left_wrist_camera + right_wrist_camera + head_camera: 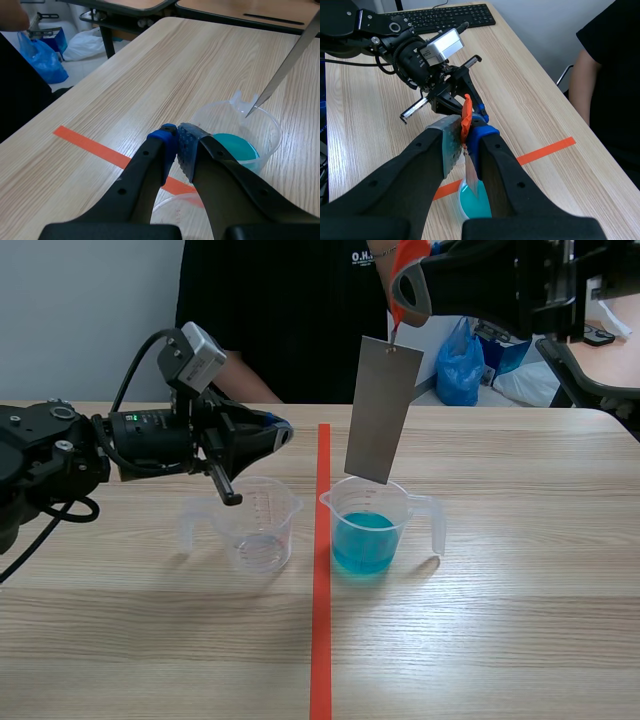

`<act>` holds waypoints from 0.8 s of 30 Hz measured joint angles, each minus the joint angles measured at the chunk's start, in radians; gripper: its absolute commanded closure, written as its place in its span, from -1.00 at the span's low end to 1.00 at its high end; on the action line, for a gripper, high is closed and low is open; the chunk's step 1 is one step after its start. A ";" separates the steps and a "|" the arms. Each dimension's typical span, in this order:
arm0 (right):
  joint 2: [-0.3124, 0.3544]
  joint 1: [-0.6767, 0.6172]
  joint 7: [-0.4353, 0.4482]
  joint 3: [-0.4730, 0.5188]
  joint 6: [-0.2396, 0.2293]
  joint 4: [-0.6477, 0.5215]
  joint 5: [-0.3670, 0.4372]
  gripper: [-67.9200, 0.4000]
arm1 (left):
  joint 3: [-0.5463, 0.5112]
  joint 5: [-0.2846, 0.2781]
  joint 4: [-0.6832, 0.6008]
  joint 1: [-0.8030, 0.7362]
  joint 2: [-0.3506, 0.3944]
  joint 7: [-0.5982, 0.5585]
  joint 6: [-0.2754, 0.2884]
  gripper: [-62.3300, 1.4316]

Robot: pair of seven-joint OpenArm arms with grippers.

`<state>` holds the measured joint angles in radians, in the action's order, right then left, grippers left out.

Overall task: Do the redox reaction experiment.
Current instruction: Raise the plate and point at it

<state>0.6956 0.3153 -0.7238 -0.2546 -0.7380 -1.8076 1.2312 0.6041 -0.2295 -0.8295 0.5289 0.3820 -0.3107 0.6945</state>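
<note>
Right claw (465,139) is clenched on an orange tab (466,111), raised high over the tabletop (520,570), and 1 grey metal plate (382,410) hangs from that tab. The plate dangles slightly tilted above the filled beaker (398,502). Its lower corner is about level with the rim and not yet in the blue liquid (362,542). Left claw (177,137) is clenched on nothing, its pads (187,145) pressed together, and it hovers above the empty beaker (262,530). That beaker stands just across the red tape line (321,640) from the filled one.

The plate looks thin, stiff and light, so I judge it will swing freely from the soft tab. The tab is the sensible hold, since it keeps the metal face clean for the liquid. A slow, straight descent would suit, because a swinging edge could nudge the beaker. Both beakers appear to be thin clear plastic, light and easy to tip, the empty one most of all. Each has a side handle, the natural place to grip.

Count: 2 claws, 2 beakers (1 filled, 1 empty), 1 plate, 1 tab, 1 tape line, and 1 person (290,320) seated across the tabletop.
</note>
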 measured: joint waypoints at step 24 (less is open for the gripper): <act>0.000 0.000 0.000 0.000 0.000 0.000 0.000 0.94 | 0.000 0.061 0.000 0.000 -0.083 0.006 0.000 0.81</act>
<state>0.6956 0.3153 -0.7238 -0.2546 -0.7380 -1.8076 1.2312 0.6037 -0.1680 -0.8299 0.5289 0.2993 -0.3042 0.6945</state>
